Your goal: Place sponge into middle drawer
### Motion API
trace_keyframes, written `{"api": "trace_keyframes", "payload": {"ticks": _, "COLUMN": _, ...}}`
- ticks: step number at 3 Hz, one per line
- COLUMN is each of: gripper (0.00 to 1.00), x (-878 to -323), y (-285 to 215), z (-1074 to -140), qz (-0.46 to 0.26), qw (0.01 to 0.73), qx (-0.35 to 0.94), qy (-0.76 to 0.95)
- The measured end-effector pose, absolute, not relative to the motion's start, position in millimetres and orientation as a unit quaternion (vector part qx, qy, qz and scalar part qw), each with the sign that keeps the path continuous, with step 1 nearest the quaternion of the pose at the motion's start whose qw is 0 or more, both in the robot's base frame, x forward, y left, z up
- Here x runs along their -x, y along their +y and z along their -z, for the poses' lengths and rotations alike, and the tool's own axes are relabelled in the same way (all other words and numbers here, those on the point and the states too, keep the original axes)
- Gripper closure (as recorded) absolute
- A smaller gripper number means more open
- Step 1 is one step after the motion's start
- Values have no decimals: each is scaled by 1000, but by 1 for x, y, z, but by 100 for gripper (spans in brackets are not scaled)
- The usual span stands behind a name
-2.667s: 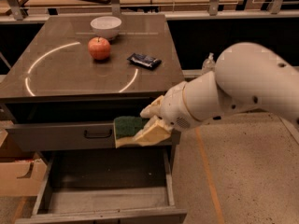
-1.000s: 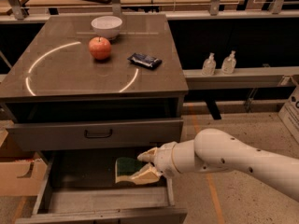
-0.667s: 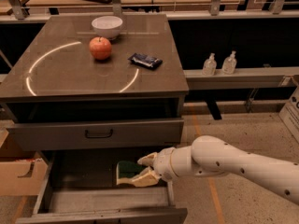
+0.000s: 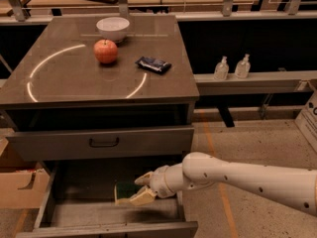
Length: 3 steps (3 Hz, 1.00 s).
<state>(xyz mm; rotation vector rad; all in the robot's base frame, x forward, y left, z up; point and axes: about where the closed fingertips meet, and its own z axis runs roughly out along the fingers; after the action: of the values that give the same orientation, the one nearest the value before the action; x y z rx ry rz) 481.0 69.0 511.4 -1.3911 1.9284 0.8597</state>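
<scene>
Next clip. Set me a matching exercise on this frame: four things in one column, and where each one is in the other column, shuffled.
1. sponge
2. apple
3. snack packet
4. gripper

A. on the cabinet top, just in front of the white bowl
B. within the open middle drawer, between the jaws
C. on the cabinet top, right of the apple
D. reaching into the middle drawer from the right, shut on the sponge

Pairs: 1-B, 2-A, 3-C, 4-D
</scene>
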Motion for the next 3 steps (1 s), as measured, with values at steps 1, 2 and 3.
{"api": "trace_keyframes", "payload": {"ticks": 1, "gripper": 100, "x": -482, "y": 82, "z": -468, "qz": -306, "qw": 284, "qx": 538, "qy": 732}}
{"api": "trace_keyframes", "payload": {"ticks": 2, "gripper": 100, "x": -498, "y": 85, "z": -427, "qz": -260, "qw": 290, "qx": 539, "qy": 747}}
{"api": "trace_keyframes", "payload": {"ticks": 3, "gripper": 100, "x": -519, "y": 82, "z": -401, "qz": -220, "qw": 308, "qx": 536, "qy": 754}}
